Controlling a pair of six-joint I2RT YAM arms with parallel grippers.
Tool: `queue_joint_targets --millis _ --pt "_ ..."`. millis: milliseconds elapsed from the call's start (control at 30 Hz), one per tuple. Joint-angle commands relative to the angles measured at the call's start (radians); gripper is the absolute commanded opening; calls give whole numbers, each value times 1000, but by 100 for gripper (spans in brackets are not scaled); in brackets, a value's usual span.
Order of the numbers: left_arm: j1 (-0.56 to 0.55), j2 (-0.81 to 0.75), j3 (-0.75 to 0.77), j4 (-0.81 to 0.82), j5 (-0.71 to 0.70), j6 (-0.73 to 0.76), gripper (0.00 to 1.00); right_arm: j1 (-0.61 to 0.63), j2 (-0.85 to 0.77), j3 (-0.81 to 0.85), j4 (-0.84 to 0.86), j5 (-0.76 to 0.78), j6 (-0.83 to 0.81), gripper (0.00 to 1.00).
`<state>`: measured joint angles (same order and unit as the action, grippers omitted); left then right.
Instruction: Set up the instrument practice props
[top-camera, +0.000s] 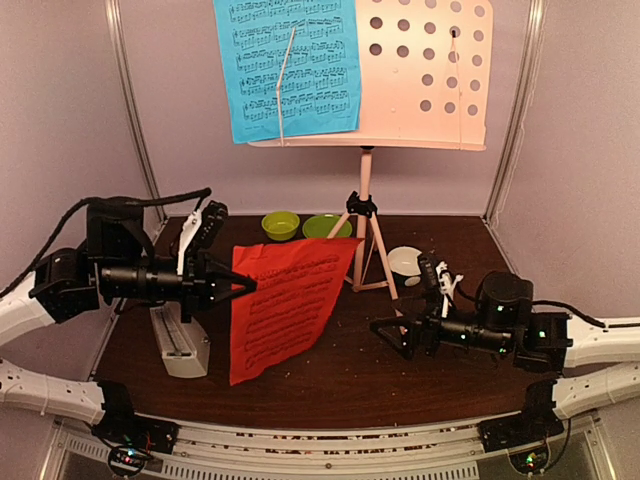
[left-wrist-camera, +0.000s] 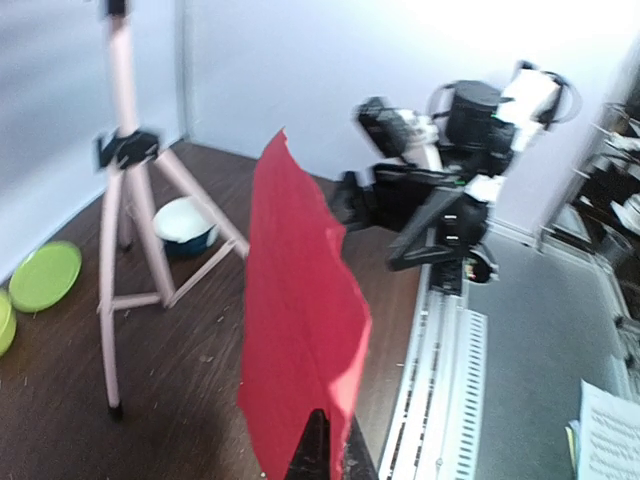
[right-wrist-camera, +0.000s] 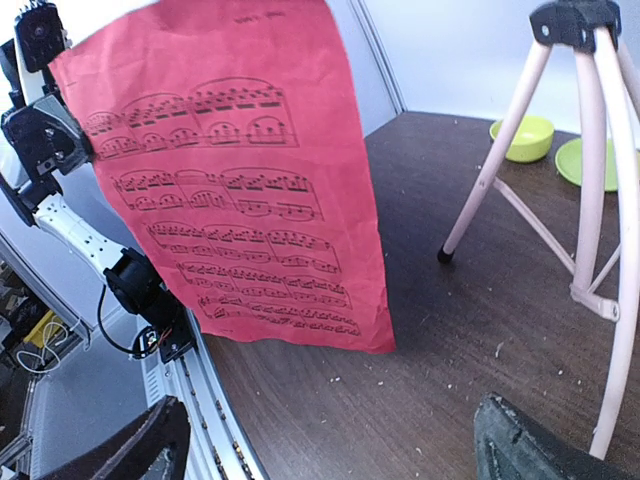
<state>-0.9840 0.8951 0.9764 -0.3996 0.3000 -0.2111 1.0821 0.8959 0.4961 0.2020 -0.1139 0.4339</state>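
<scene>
- The white metronome (top-camera: 180, 345) is nearest, at about 8 o'clock on the table (top-camera: 400, 385).
- The left gripper (top-camera: 240, 285) hangs at 9 o'clock, just above and behind the metronome. It points toward 3 o'clock, and its fingers are pinched tight on the left edge of the red page (top-camera: 285, 305).
- The red page hangs mid-table, tilted, with its printed staves facing the right side. Whether its lower edge touches the wood cannot be told.
- The right gripper (top-camera: 385, 335) sits low at 4 o'clock and points toward 9 o'clock. Its fingers are spread wide with nothing between them, and it is clear of the page.
- The stand (top-camera: 366, 180) rises behind the page at about 12 o'clock, its three pink legs planted on the table. In the top view the page's upper right corner overlaps one leg.
- A white bowl (top-camera: 405, 262) rests at 2 o'clock, just right of the legs.
- A green bowl (top-camera: 280, 225) and a green plate (top-camera: 322, 226) lie side by side at 11 to 12 o'clock, near the far edge and left of the legs.
- The blue page (top-camera: 290, 65) is farthest and highest, covering the left half of the stand's perforated desk (top-camera: 430, 80). A thin pale arm crosses the page, and the desk's right half is bare.
</scene>
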Motion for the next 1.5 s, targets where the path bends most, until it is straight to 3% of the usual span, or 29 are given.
queue_joint_targets --millis 0,233,433,500,567,600,767,800,967,1000,1100,1233,1467 --pt "-36 63 162 -99 124 123 0 -2 -22 39 35 -9 -87 100" --pt "-62 204 421 -199 209 209 0 -1 -35 121 21 18 -135 100" --pt "-69 257 515 -226 281 230 0 -2 -51 186 -13 37 -183 99" --pt "-71 269 536 -225 283 234 0 -2 -50 212 -20 30 -185 94" --pt "-72 276 550 -213 264 231 0 -2 -45 245 -26 2 -181 83" --pt "-72 277 550 -199 242 224 0 -2 -43 265 -30 -15 -173 73" --pt "-71 270 537 -99 82 162 0 8 -53 345 -80 -61 -143 5" --pt "-72 271 537 -79 54 152 0 10 -62 357 -97 -49 -141 0" --pt "-71 304 555 -23 -94 122 0 11 -119 409 -159 1 -161 0" --pt "-72 311 552 -3 -98 122 3 11 -128 420 -173 5 -172 0" --pt "-72 331 542 67 -92 104 31 11 -139 461 -213 -1 -187 0" --pt "-71 368 564 113 -90 131 41 10 -151 517 -263 -28 -195 0" --pt "-71 406 603 230 65 115 38 9 -173 598 -342 6 -213 0"
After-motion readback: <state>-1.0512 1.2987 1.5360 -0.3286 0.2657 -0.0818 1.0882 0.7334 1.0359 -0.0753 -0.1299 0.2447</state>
